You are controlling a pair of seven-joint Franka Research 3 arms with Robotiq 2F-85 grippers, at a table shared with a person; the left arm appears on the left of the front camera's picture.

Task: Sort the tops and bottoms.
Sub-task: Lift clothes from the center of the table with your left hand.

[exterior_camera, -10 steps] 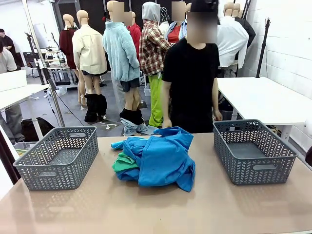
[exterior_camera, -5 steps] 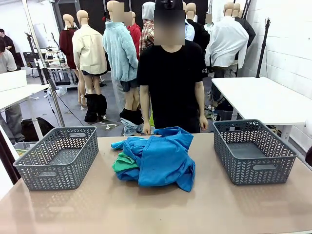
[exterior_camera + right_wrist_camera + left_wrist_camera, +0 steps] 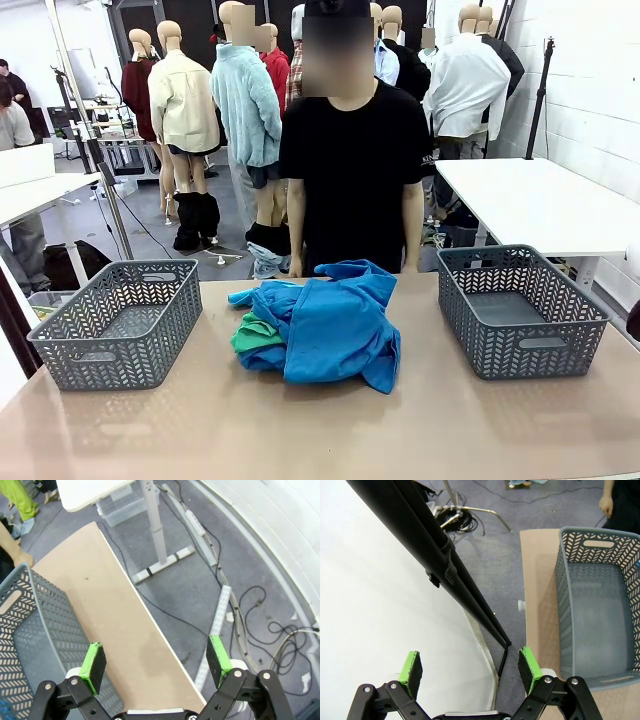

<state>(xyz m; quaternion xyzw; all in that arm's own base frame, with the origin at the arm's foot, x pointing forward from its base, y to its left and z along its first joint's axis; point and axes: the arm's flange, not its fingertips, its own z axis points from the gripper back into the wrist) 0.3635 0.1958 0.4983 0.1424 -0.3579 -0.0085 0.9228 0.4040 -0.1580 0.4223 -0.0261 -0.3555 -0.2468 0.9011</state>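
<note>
A heap of clothes lies in the middle of the table. The tops make up most of it: a royal blue one (image 3: 340,330) lies over a lighter blue one (image 3: 265,297) that sticks out at the left. The bottoms (image 3: 253,337), emerald green, peek from under the heap's left side. In the left wrist view my left gripper (image 3: 470,667) hangs open beyond the table's end, beside the left basket (image 3: 597,610). My right gripper (image 3: 156,663) is open above the table's other end, next to the right basket (image 3: 35,625). Nothing is between either pair of fingers.
Two grey lattice baskets stand on the table, one at the left (image 3: 150,330) and one at the right (image 3: 480,330). A person in a black T-shirt (image 3: 355,170) stands at the far edge behind the heap. A black stand pole (image 3: 445,565) runs by the left gripper.
The person has stepped from the right to stand centred behind the heap. The clothes and baskets have not moved.
</note>
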